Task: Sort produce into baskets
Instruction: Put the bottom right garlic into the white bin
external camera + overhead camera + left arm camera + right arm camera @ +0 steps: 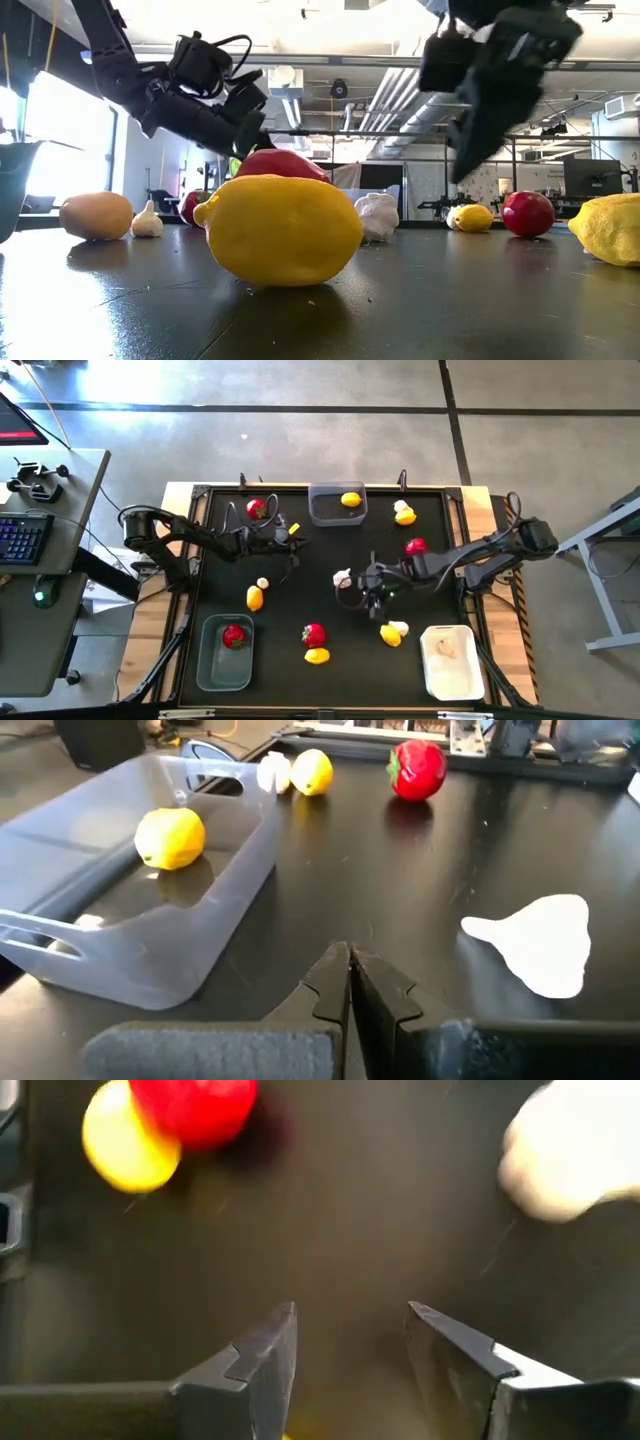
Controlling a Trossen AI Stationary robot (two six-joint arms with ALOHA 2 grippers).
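A yellow lemon (280, 232) fills the low view, hiding most of a red fruit (283, 163). The high view shows the three baskets: one grey (337, 517) holding a lemon, another (224, 670) a red fruit, the white (452, 675) a garlic bulb. The left gripper (350, 982) is closed and empty; the right gripper (350, 1348) is parted above bare tabletop.

My left arm reaches in from the table's left edge, elbow bent near the corner, forearm running level toward the middle. Its dark two-finger left gripper (290, 532) hangs above the black tabletop, the two fingers (335, 985) pressed together with no gap between them. My right arm comes in from the right edge and slopes down toward the centre. Its dark two-finger right gripper (372, 588) points downward over the surface, the fingers (265, 1355) held apart, a clear gap between them and nothing in it.
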